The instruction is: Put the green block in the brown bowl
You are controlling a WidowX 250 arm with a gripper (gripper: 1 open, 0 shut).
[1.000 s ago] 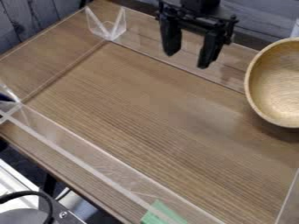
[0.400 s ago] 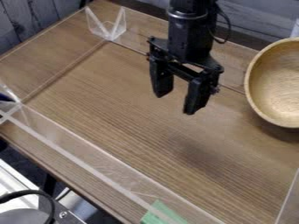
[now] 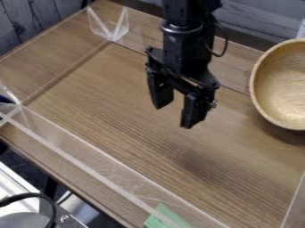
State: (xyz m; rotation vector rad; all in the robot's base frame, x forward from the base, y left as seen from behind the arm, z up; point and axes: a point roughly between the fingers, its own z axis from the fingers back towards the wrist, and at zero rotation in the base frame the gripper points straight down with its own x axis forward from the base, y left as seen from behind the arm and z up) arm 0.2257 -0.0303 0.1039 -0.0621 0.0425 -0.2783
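Note:
My gripper (image 3: 172,114) hangs over the middle of the wooden table, pointing down, its two dark fingers apart with nothing between them. The brown bowl (image 3: 284,87), light tan wood with a thick rim, sits at the right edge, partly cut off, and looks empty. It lies to the right of the gripper, a short gap away. A pale green shape, the green block (image 3: 167,217), shows at the bottom edge of the view near the clear front wall, partly cut off. It is far in front of the gripper.
Clear plastic walls (image 3: 71,151) run along the front and left of the wooden tabletop (image 3: 95,98). A clear folded piece (image 3: 110,25) stands at the back corner. Dark cables and equipment lie below the front-left edge.
The gripper has come from the back of the table toward the front and slightly left, lowering over the middle. Its fingers stayed apart. The bowl has not moved.

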